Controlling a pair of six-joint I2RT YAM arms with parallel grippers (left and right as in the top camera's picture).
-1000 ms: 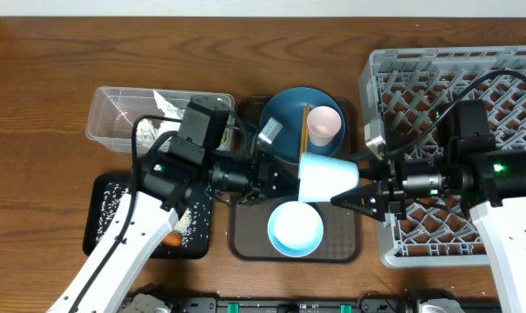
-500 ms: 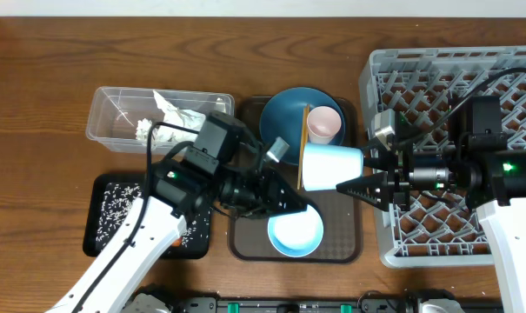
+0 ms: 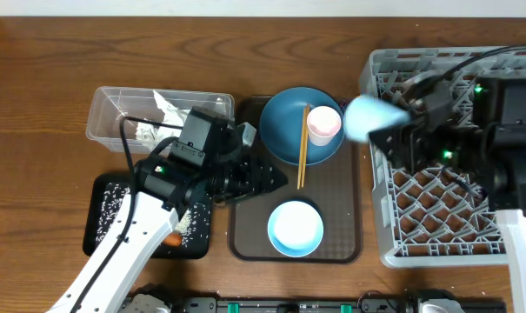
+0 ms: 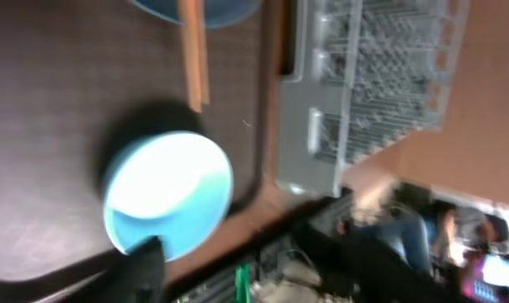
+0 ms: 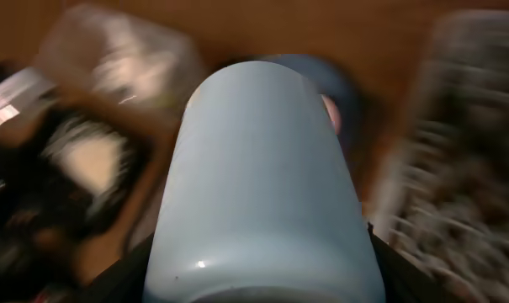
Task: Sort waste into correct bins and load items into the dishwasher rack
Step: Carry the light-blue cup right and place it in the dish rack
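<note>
Light-blue round cup point(image 5: 262, 185) lies on its side, clamped between the jaws of the right gripper point(image 3: 395, 132), raised just beside the grey plastic lattice dishwasher rack point(image 3: 386, 230), likely to clear its wall before loading. The left gripper point(image 3: 273, 174) hovers over the brown serving tray point(image 3: 341, 217); whether its jaws are parted I cannot tell, with 2 wooden chopsticks point(image 3: 302, 148) just ahead.

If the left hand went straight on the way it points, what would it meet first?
Likely the lower end of the wooden chopsticks, just ahead of the left hand; its height above them is unclear.
</note>
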